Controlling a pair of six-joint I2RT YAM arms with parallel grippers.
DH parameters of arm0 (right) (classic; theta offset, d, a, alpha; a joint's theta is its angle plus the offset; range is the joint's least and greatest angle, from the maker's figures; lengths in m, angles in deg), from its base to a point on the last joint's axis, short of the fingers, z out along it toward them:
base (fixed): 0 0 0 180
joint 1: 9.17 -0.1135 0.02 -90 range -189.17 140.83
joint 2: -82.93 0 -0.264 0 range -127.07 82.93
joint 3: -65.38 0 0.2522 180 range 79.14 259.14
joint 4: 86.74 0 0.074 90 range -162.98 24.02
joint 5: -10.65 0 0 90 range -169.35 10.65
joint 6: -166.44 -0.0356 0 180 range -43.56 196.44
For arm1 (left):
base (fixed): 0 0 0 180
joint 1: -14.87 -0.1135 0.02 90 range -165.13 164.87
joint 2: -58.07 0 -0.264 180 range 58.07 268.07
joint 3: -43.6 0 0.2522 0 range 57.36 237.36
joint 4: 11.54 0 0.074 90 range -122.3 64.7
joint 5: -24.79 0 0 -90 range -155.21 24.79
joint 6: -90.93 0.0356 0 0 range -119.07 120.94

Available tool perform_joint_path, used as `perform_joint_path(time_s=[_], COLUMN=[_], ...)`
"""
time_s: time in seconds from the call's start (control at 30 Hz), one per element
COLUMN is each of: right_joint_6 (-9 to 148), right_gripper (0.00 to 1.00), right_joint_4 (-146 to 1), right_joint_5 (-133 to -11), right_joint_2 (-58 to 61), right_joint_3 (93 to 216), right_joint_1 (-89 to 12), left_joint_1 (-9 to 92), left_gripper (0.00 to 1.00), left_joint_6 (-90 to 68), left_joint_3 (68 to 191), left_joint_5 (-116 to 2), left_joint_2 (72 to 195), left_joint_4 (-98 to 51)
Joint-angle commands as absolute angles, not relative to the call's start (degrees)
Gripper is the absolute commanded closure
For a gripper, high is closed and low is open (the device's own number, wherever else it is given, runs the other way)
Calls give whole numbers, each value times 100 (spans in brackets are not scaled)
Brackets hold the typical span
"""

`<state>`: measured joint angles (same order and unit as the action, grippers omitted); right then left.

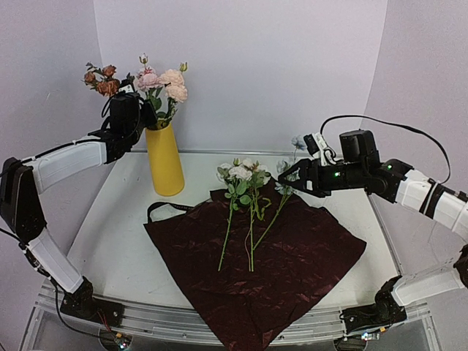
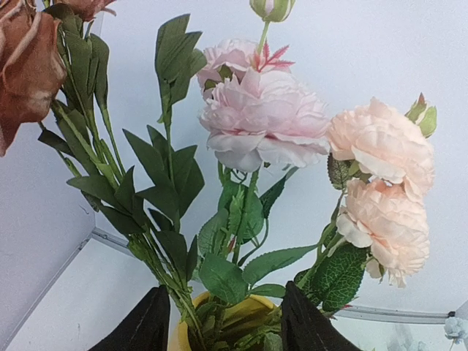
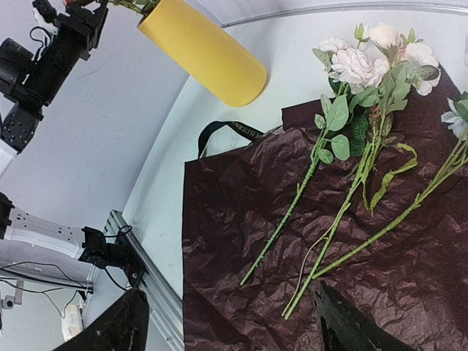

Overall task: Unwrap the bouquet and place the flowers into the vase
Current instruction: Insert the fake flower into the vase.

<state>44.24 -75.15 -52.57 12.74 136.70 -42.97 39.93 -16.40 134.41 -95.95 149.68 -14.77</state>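
Three flowers [image 1: 251,219] lie side by side on the spread dark red paper [image 1: 292,270] in the top view, well apart from the yellow vase [image 1: 165,161]. The vase stands upright on the counter [image 1: 110,234], left of the sheet, and already carries pink and rust-coloured blooms [image 1: 157,79]. A black handle is attached at the left corner of the paper. The left claw [image 1: 137,110] hangs beside the vase mouth, and the right claw [image 1: 292,178] hovers just beside the heads of the lying flowers. In the left wrist view its two fingers [image 2: 142,329] stand parted on both sides of the vase mouth, with green stems rising between them but none pinched. In the right wrist view the fingers [image 3: 117,333] are wide apart and hold nothing, and the long stems on the crinkled paper show beyond them. I judge these flowers to be light, with thin and rather springy stems and soft petals that crush easily. The best hold is probably on the bare stem below the leaves, not on the head. The stems lie flat, so a claw may catch the paper too.
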Motion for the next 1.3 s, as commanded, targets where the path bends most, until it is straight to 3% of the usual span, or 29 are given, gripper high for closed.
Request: perform_joint_path(time_s=[0.0,0.27,0.43,0.97,1.27], right_joint_6=[4364,4324,4321,4322,4340], right_gripper=[22,22,22,22,22], right_joint_4=[-7589,-7588,-7588,-7615,-7616], right_joint_5=[-5139,-5174,-5198,-5201,-5215], right_joint_2=[1454,1539,1564,1462,1481], right_joint_3=[13574,13513,13496,13598,13557], right_joint_1=[-4312,-4310,-4309,-4314,-4313], left_joint_1=[3978,3977,3979,3936,2686], left_gripper=[49,58,44,31,30], left_joint_6=[-1573,-1423,-1582,-2341,-4016], left_joint_3=[13351,13424,13352,12942,13186], left_joint_5=[-9425,-9554,-9605,-9665,-7861], left_joint_2=[14720,14775,14568,13711,13678], left_joint_4=[-1332,-1333,-1454,-2590,-3038])
